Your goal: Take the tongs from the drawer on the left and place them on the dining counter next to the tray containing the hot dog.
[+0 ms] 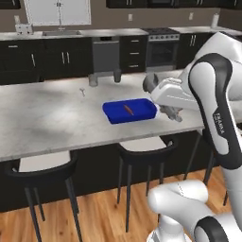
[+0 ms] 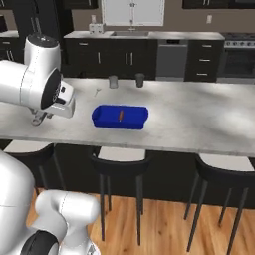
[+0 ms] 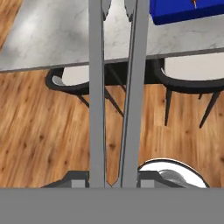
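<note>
My gripper (image 3: 113,181) is shut on the tongs (image 3: 96,109), whose two slim silver arms run up the hand view to tips over the dining counter (image 3: 52,39). In the left base view the gripper (image 1: 174,113) hovers just right of the blue tray (image 1: 142,113), above the counter's front edge. The right base view puts the gripper (image 2: 41,118) left of the tray (image 2: 107,119). The hot dog (image 1: 128,109) lies in the tray. The drawer is out of view.
Two grey cups (image 1: 93,80) (image 1: 116,75) and a small silver item (image 1: 82,91) stand on the counter behind the tray. Black stools (image 1: 142,151) are tucked under the front edge. Wood floor lies below.
</note>
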Tool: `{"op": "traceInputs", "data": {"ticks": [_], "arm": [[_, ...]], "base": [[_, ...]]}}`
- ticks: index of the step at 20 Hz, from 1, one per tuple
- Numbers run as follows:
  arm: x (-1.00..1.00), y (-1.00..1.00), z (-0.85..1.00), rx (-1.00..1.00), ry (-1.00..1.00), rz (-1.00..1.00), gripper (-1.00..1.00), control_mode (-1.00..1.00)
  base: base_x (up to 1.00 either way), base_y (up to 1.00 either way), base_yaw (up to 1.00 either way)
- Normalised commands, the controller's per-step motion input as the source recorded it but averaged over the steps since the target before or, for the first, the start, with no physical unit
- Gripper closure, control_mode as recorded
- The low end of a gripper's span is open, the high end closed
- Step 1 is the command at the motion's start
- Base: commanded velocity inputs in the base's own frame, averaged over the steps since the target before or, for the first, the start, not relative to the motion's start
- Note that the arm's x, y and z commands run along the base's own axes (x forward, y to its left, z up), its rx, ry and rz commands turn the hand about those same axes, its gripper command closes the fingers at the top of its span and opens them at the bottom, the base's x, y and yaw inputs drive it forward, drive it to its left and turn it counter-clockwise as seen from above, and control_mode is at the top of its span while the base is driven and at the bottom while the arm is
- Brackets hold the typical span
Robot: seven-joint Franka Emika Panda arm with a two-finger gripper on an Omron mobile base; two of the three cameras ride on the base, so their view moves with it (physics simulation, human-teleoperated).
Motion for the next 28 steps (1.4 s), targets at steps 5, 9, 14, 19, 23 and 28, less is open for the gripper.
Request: {"op": "traceInputs", "data": {"ticks": [5, 9, 14, 19, 23, 28], "arm": [[0.00, 0.00, 0.00, 0.00, 0.00, 0.00, 1.00, 1.00], [0.00, 0.00, 0.00, 0.00, 0.00, 0.00, 1.00, 1.00], [0.00, 0.00, 0.00, 0.00, 0.00, 0.00, 1.00, 1.00], [0.00, 0.00, 0.00, 0.00, 0.00, 0.00, 1.00, 1.00], [0.00, 0.00, 0.00, 0.00, 0.00, 0.00, 1.00, 1.00], [0.00, 0.00, 0.00, 0.00, 0.00, 0.00, 1.00, 1.00]], "base": [[0.74, 0.35, 0.07], [0.98, 0.52, 0.00], [0.96, 0.41, 0.00], [0.52, 0.15, 0.00], [0.01, 0.00, 0.00], [0.13, 0.05, 0.00]]}}
